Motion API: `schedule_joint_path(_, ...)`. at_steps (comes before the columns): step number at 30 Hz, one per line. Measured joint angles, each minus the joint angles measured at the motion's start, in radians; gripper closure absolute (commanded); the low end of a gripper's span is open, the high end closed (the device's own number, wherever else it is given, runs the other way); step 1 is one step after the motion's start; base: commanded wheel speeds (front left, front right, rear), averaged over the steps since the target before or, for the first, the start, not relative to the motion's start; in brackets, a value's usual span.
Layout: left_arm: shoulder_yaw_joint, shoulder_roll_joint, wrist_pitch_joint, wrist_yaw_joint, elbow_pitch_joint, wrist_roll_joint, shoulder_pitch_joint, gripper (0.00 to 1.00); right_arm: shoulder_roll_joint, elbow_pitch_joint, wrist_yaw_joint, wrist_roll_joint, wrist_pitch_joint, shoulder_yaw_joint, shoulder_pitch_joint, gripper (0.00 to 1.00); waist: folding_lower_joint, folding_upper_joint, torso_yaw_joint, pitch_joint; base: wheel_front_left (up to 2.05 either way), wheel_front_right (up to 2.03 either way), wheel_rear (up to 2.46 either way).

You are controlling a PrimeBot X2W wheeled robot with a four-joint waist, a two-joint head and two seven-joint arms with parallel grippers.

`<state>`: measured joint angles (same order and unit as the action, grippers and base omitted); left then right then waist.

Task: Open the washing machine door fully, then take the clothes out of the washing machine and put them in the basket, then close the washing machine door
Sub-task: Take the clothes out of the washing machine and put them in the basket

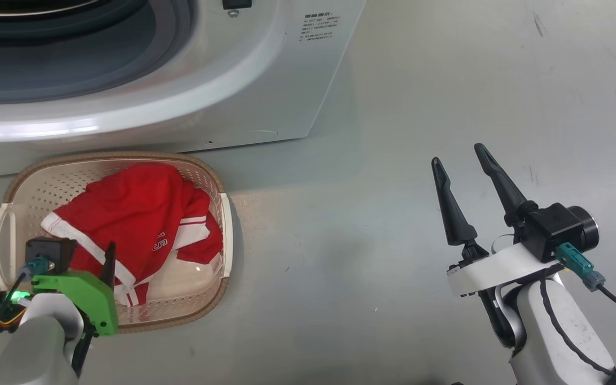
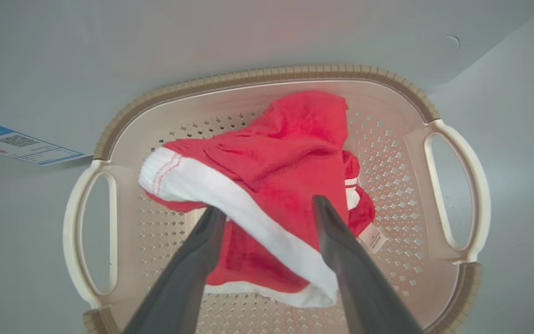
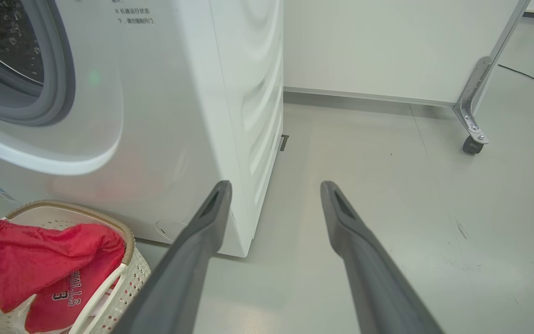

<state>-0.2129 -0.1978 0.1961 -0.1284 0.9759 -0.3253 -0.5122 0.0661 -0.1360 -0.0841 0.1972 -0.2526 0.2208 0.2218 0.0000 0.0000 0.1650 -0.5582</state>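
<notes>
Because the basket [image 1: 126, 156] sits on the floor [image 1: 393, 240] just in front of the washing machine [image 1: 286, 80], below its open mouth at the left, a garment lifted out needs only a short drop. The clothes [image 1: 137, 214], red with white stripes, lie heaped inside it, leaning toward the far wall. The left pincer [image 2: 268, 205] hangs directly above them, fingers spread either side of a white band and clamping nothing, which reads as a drop-off rather than a pick-up. The right pincer [image 1: 458, 154] hovers wide open over bare floor at the right, well apart, probably held clear so it is free for the door.
</notes>
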Motion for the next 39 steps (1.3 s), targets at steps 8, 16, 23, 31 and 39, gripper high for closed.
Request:
schedule_joint_path(8,-0.011,0.026,0.013,0.0,0.048,0.0,0.0,0.0,-0.001,-0.018,0.0,0.0,0.0,-0.006,0.0,0.0,0.0,0.0,-0.012,0.039,0.0,0.0,0.0)
schedule_joint_path(16,-0.011,0.048,0.035,0.0,0.051,-0.009,0.0,0.0,-0.002,-0.038,-0.001,0.0,0.0,-0.006,0.0,0.0,0.0,0.0,-0.029,0.095,0.0,0.0,0.0)
schedule_joint_path(23,-0.013,0.061,0.053,0.0,0.027,-0.009,0.002,0.0,-0.002,-0.06,-0.001,0.004,0.0,-0.02,-0.007,0.0,0.0,0.0,-0.051,0.162,0.0,0.0,0.0)
schedule_joint_path(31,-0.018,0.085,0.053,0.0,-0.082,-0.003,0.011,0.0,-0.002,-0.082,-0.001,0.015,0.0,-0.052,-0.057,0.0,0.0,0.0,-0.086,0.249,0.0,0.0,0.0)
schedule_joint_path(39,0.021,0.108,0.053,0.0,-0.241,-0.009,0.047,0.0,-0.002,-0.085,-0.002,0.032,0.0,-0.065,-0.092,0.0,0.0,0.0,-0.129,0.337,0.0,0.0,0.0)
